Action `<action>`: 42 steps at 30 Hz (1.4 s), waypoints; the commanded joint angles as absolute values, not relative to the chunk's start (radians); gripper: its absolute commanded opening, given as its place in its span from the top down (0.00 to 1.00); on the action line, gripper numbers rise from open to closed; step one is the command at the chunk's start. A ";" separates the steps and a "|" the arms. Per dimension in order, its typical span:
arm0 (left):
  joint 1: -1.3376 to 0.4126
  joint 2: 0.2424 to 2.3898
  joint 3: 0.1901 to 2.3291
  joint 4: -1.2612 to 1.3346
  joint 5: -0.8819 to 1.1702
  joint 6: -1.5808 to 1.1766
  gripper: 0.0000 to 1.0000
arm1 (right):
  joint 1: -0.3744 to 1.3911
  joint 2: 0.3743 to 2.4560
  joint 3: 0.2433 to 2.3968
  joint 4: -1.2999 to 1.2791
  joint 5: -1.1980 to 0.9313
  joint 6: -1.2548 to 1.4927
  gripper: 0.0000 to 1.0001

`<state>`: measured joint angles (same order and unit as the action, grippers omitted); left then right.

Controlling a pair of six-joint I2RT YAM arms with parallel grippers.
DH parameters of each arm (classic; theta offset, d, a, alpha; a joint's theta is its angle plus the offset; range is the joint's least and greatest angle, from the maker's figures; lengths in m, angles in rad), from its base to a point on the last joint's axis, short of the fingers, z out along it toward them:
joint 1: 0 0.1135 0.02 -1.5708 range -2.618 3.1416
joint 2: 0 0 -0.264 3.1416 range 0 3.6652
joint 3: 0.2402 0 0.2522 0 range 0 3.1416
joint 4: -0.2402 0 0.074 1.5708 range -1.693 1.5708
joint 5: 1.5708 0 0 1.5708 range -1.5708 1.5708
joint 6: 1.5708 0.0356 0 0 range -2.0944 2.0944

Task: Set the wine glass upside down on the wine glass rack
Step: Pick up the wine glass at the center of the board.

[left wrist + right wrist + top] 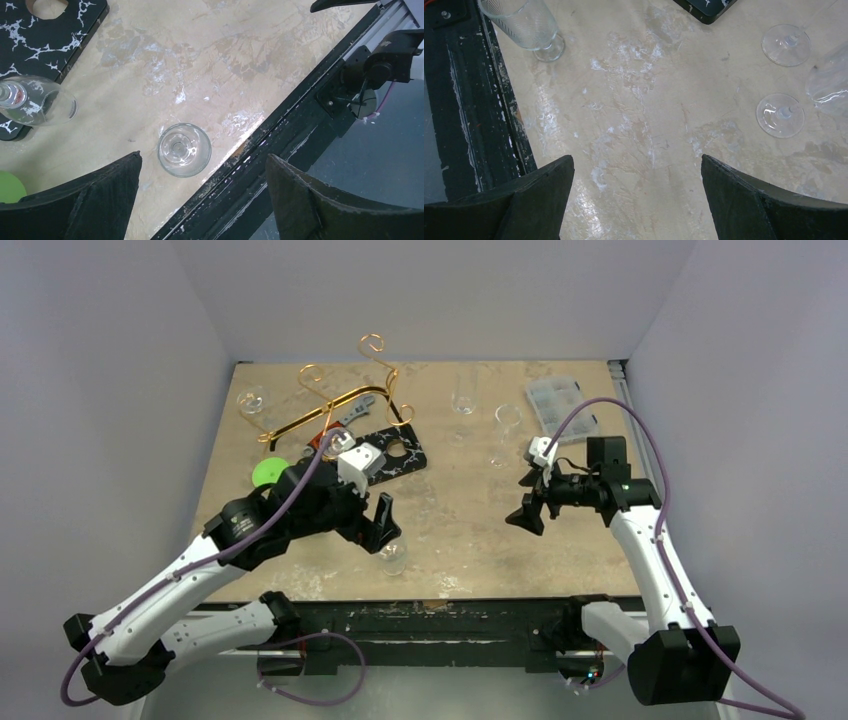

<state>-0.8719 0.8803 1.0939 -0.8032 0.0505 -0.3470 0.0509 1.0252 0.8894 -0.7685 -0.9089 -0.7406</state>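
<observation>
Two grippers: your left gripper (383, 528) and right gripper (527, 502) hang spread wide, holding nothing.
Wine glass (184, 149): stands on the table (480, 550) near its front edge, under your left gripper, untouched.
Wine glass rack (330, 400): far-left, well apart.

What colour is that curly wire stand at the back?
Gold. The wine glass rack shows best in the top external view.

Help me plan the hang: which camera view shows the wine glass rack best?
The top external view. The wine glass rack stands at the table's far left, with its gold scroll loops and arched bar in view. Neither wrist view shows the rack at all; each catches only a corner of the black veined board that lies beside it.
</observation>
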 commanded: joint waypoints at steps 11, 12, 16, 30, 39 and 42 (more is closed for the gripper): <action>-0.876 0.978 1.180 -0.831 0.003 -0.298 0.14 | 0.045 1.009 0.882 -0.746 -0.939 -0.737 0.05; -0.876 0.989 1.183 -0.841 0.003 -0.299 0.15 | 0.045 1.009 0.881 -0.745 -0.938 -0.738 0.05; -0.876 1.023 1.172 -0.876 -0.025 -0.301 0.23 | 0.045 1.008 0.882 -0.747 -0.936 -0.739 0.05; -0.880 1.034 1.027 -0.836 -0.100 -0.337 0.30 | 0.044 1.020 0.882 -0.755 -0.929 -0.749 0.06; -0.882 1.039 0.996 -0.818 -0.111 -0.353 0.29 | 0.045 1.020 0.881 -0.754 -0.928 -0.750 0.05; -0.882 1.040 0.988 -0.807 -0.105 -0.357 0.28 | 0.045 1.021 0.881 -0.755 -0.928 -0.751 0.06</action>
